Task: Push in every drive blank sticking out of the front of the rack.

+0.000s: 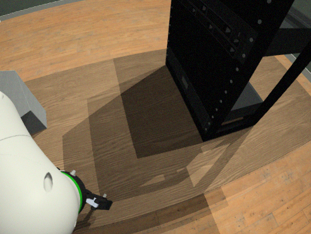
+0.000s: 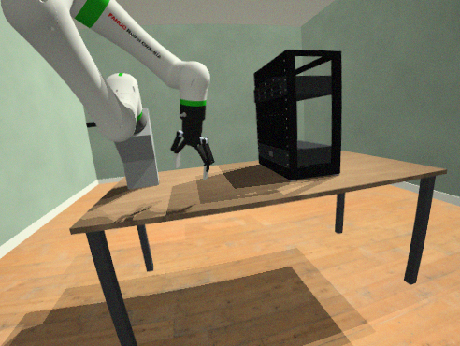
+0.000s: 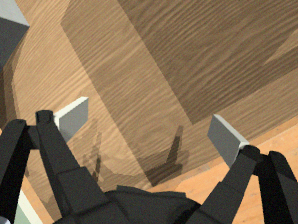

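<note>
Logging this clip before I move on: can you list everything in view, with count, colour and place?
rack: one, black open frame, standing on the far right part of the table, front face toward the arm.
drive blanks: a row of dark panels high on the rack's front; count and which stick out cannot be told.
table: one, wood top with dark legs, centre of the room.
pedestal: one, grey block, on the table's left end, carrying the arm.
arm: one, white with green rings, reaching from the pedestal over the table.
end effector: one, black, open and holding nothing, pointing down above the table, apart from the rack.
</note>
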`<state>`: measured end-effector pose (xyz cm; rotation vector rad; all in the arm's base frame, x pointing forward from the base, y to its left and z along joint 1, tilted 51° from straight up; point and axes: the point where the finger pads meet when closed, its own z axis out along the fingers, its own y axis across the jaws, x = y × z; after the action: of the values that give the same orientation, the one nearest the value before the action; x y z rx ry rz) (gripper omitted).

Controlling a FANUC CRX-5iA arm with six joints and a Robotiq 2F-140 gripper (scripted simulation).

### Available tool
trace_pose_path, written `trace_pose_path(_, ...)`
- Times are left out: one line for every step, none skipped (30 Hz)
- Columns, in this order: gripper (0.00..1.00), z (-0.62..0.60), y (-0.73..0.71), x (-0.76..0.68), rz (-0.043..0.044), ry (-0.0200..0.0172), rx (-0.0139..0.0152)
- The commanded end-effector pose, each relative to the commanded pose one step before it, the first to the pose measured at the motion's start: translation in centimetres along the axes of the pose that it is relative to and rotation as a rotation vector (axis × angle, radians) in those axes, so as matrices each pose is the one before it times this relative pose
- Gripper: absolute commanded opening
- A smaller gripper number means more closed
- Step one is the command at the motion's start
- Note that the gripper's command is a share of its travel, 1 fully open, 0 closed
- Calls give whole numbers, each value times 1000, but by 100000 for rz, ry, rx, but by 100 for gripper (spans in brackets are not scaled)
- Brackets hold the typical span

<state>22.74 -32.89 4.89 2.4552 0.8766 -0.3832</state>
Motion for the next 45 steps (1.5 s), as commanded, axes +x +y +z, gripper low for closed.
trace_pose_path(100,-33,32,28,-17,44,-81)
trace_pose_path(100,0,0,0,0,0,0)
trace_pose_path(100,0,0,0,0,0,0)
trace_pose_path(100,0,0,0,0,0,0)
trace_pose_path(100,0,0,0,0,0,0)
trace_pose_path(100,0,0,0,0,0,0)
trace_pose_path(100,0,0,0,0,0,0)
trace_pose_path(100,0,0,0,0,0,0)
trace_pose_path(100,0,0,0,0,0,0)
trace_pose_path(100,0,0,0,0,0,0)
trace_pose_path(100,0,0,0,0,0,0)
trace_pose_path(100,0,0,0,0,0,0)
trace_pose_path(100,0,0,0,0,0,0)
trace_pose_path(100,0,0,0,0,0,0)
trace_pose_path(100,0,0,0,0,0,0)
trace_pose_path(100,0,0,0,0,0,0)
trace_pose_path(100,0,0,0,0,0,0)
trace_pose_path(100,0,0,0,0,0,0)
trace_pose_path(100,0,0,0,0,0,0)
trace_pose_path(100,0,0,0,0,0,0)
trace_pose_path(100,0,0,0,0,0,0)
trace_pose_path(100,0,0,0,0,0,0)
trace_pose_path(100,0,0,0,0,0,0)
trace_pose_path(100,0,0,0,0,0,0)
trace_pose_path(100,0,0,1,0,1,0)
trace_pose_path(100,1,-1,4,2,9,2)
trace_pose_path(100,2,-2,12,6,24,4)
trace_pose_path(100,3,-5,22,11,47,9)
trace_pose_path(100,5,-7,36,18,76,14)
trace_pose_path(100,7,-11,53,27,111,20)
trace_pose_path(100,10,-15,72,37,153,28)
trace_pose_path(100,13,-20,94,48,200,37)
trace_pose_path(100,17,-25,119,61,252,47)
trace_pose_path(100,21,-31,146,75,309,58)
trace_pose_path(100,25,-38,175,91,371,70)
trace_pose_path(100,30,-45,207,108,437,84)
trace_pose_path(100,35,-53,239,127,507,98)
trace_pose_path(100,40,-61,274,147,580,114)
trace_pose_path(100,46,-70,310,168,656,131)
trace_pose_path(100,0,0,0,0,0,0)
trace_pose_path(100,0,0,0,0,0,0)
trace_pose_path(100,51,-80,347,191,735,149)
trace_pose_path(100,58,-91,385,216,816,169)
trace_pose_path(100,65,-103,424,243,899,190)
trace_pose_path(100,72,-115,463,271,984,213)
